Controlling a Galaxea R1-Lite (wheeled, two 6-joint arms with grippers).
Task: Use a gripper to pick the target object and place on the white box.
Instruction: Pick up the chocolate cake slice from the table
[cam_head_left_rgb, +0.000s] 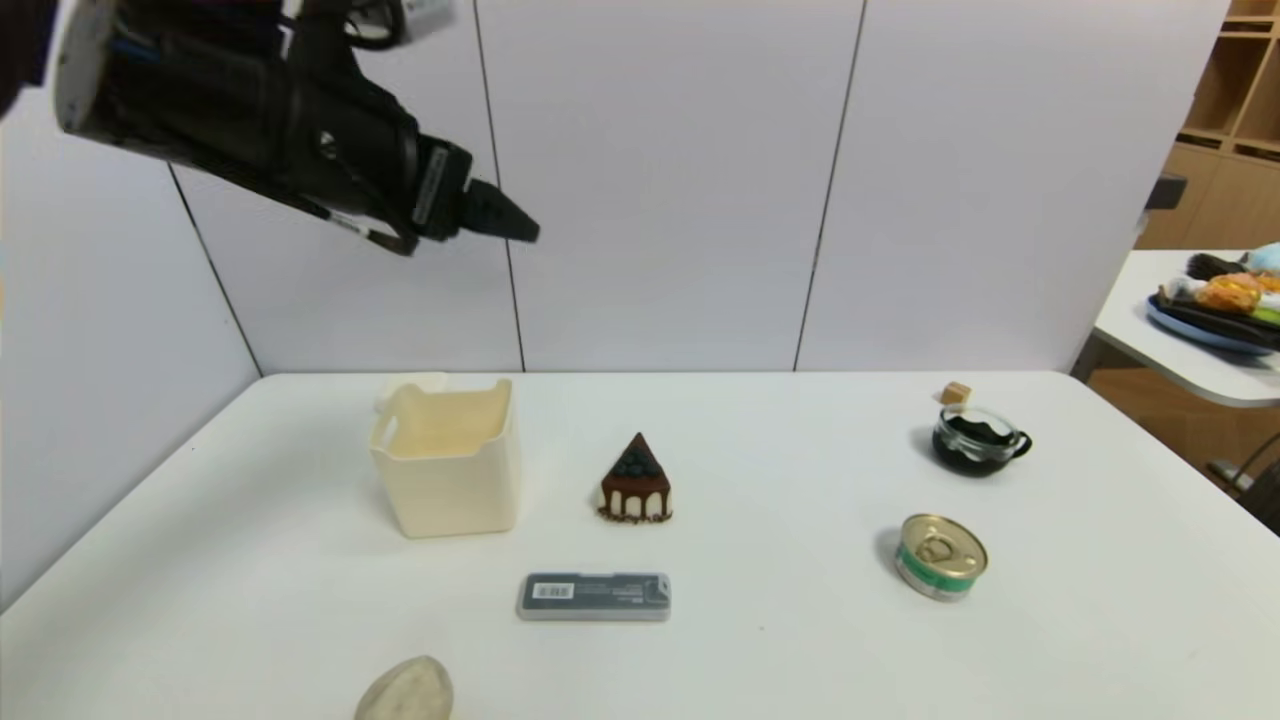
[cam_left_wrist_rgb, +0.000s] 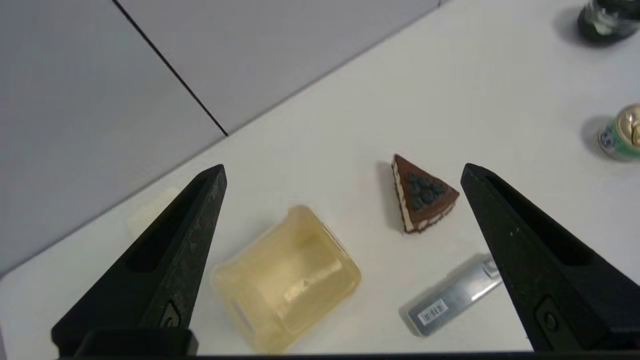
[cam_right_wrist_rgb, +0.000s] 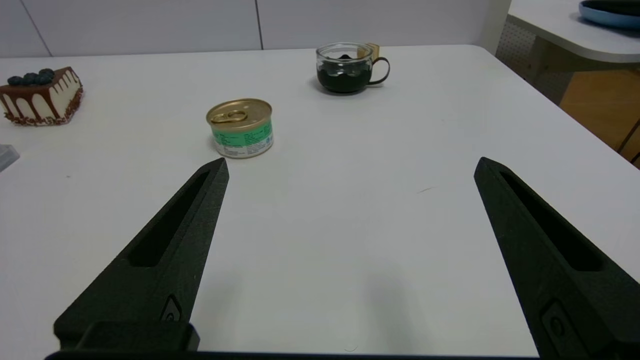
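The target object, a triangular chocolate cake slice (cam_head_left_rgb: 636, 482) (cam_left_wrist_rgb: 423, 200) (cam_right_wrist_rgb: 40, 97), rests on the table just right of the white box (cam_head_left_rgb: 447, 455) (cam_left_wrist_rgb: 285, 277), an open cream bin with nothing visible in it. High above the table's back left hangs my left gripper (cam_head_left_rgb: 520, 222) (cam_left_wrist_rgb: 344, 169), open and empty, looking down on box and slice. My right gripper (cam_right_wrist_rgb: 351, 164) stays low over bare table on the right side, open and empty, out of the head view.
A grey rectangular case (cam_head_left_rgb: 594, 596) (cam_left_wrist_rgb: 452, 295) lies in front of the slice. A green-labelled tin (cam_head_left_rgb: 940, 556) (cam_right_wrist_rgb: 241, 128), a glass cup of dark liquid (cam_head_left_rgb: 978, 441) (cam_right_wrist_rgb: 348, 68), a small tan cube (cam_head_left_rgb: 956, 393) and a pale rounded object (cam_head_left_rgb: 405, 690) share the white table (cam_head_left_rgb: 760, 640).
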